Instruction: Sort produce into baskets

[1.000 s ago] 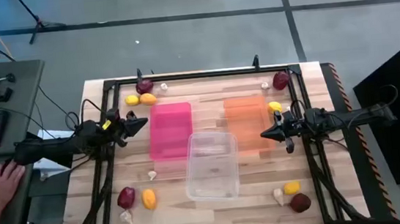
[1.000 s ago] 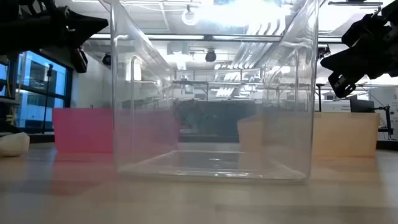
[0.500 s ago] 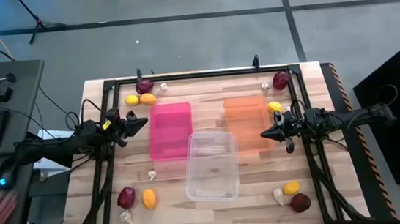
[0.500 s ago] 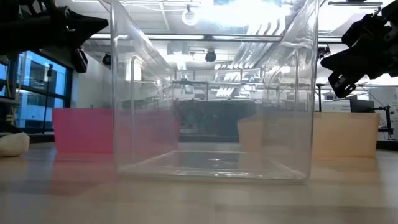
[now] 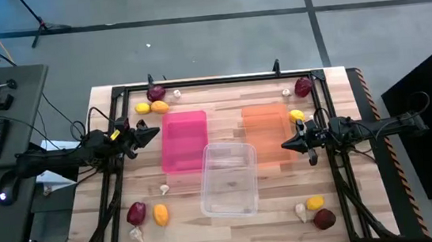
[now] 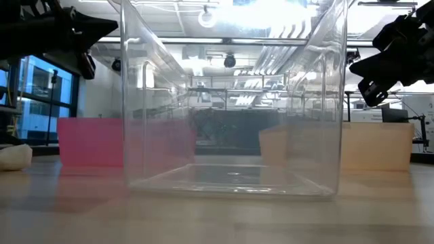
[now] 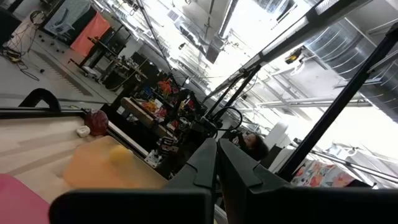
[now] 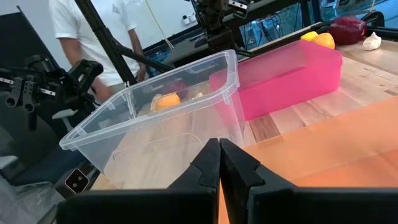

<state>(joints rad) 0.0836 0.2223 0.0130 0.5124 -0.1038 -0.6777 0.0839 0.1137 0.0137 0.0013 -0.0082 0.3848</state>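
Both arms hang level above the table (image 5: 234,230). The left pincer (image 5: 150,134) is clenched with nothing in it, tips pressed together just beside the pink bin (image 5: 184,140). The right pincer (image 5: 288,144) is likewise closed and bare, over the edge of the orange bin (image 5: 266,128). The clear bin (image 5: 228,179) sits between them, nearer the front. Lemons, beets and garlic lie scattered at the four corners, one lemon (image 5: 296,115) beside the right wrist.
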